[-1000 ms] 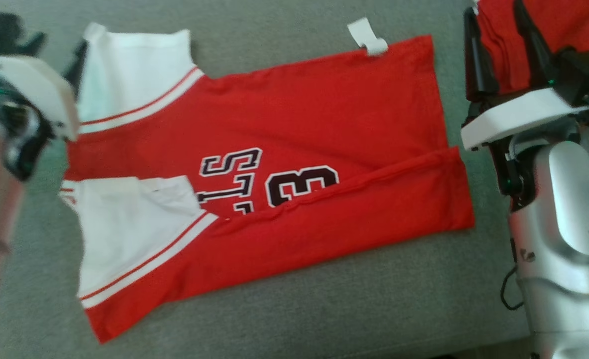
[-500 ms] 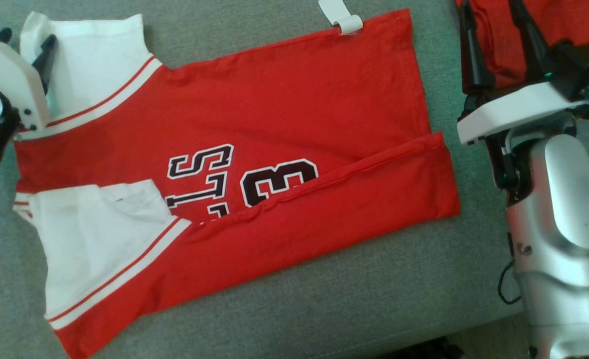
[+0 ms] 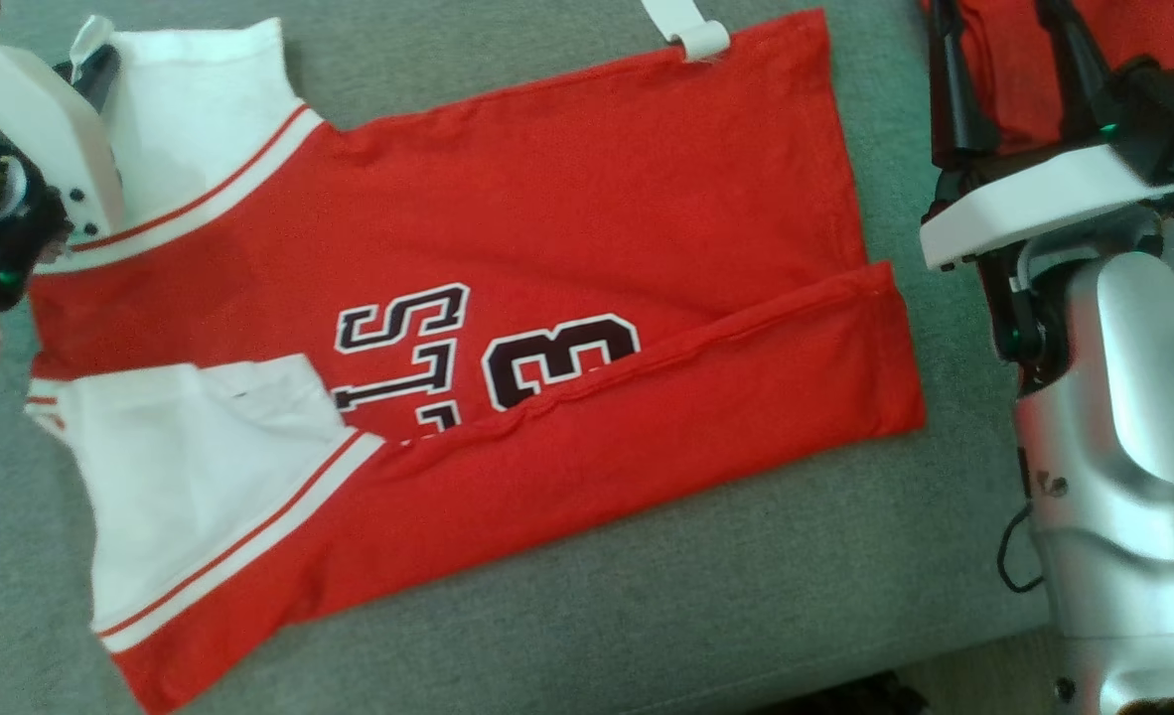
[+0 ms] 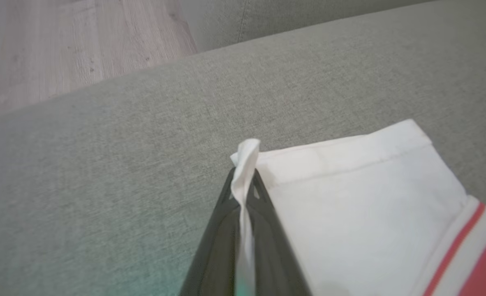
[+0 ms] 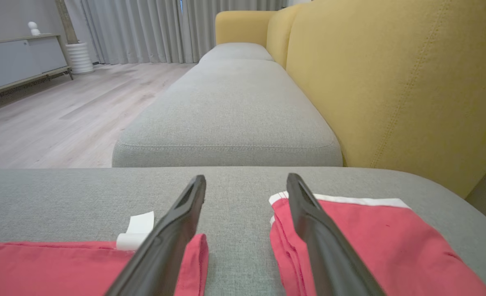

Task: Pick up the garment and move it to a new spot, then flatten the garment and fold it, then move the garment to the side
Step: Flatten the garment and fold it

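Pinch: left gripper (image 4: 245, 185) clamps the jersey (image 3: 547, 199) by its sleeve corner (image 4: 247, 152) at ten o'clock, likely for folding inward; right gripper (image 5: 246, 179) hovers spread wide at two o'clock.

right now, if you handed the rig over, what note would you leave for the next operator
Jersey: lies flat on the grey sofa seat, near long side already folded in over the number.
Left end effector: shut on the corner of its far white sleeve.
Right end effector: open, empty, by the jersey's hem, beside a folded red garment.
Left to do: fold the far side in, fold across, move it aside.
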Tool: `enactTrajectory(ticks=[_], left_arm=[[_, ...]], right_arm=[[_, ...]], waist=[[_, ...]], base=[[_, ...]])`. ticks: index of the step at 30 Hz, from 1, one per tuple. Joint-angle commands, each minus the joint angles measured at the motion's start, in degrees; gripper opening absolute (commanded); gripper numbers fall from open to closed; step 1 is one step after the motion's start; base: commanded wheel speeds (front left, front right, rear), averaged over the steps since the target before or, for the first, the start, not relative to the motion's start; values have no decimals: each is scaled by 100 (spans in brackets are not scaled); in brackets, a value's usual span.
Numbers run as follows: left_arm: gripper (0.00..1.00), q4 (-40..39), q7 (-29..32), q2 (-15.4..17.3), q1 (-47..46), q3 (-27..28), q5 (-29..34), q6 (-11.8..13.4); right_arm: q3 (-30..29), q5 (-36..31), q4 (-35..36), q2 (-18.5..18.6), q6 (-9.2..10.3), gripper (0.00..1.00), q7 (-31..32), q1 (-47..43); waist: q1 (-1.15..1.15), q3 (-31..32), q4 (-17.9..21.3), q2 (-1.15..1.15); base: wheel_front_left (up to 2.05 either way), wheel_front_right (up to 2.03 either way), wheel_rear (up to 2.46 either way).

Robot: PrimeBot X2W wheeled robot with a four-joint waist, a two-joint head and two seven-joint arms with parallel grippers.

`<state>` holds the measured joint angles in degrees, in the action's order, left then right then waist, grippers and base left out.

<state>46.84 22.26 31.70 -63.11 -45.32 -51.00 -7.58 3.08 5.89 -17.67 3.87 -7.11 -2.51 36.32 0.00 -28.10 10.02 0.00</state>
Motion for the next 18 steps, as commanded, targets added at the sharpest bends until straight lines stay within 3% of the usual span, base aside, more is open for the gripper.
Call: enactTrajectory(ticks=[1, 10, 14, 18], left_arm=[[0, -81, -75, 276, -118, 123, -7, 9], [0, -403, -1819, -13, -64, -90, 122, 9], [0, -719, -2340, -126, 120, -288, 239, 9], [0, -1082, -2480, -154, 293, -467, 327, 9]], right_arm=[[75, -30, 197, -32, -37, 100, 24, 127], [301, 270, -220, 427, -37, 100, 354, 159], [593, 582, -781, 846, -37, 100, 699, 230], [743, 831, -1352, 1122, -37, 100, 986, 346]], waist=[[0, 56, -54, 0], [0, 597, -651, 0], [0, 841, -1036, 0], [0, 924, -1292, 0]], base=[[0, 0, 0], [0, 0, 0], [0, 0, 0], [0, 0, 0]])
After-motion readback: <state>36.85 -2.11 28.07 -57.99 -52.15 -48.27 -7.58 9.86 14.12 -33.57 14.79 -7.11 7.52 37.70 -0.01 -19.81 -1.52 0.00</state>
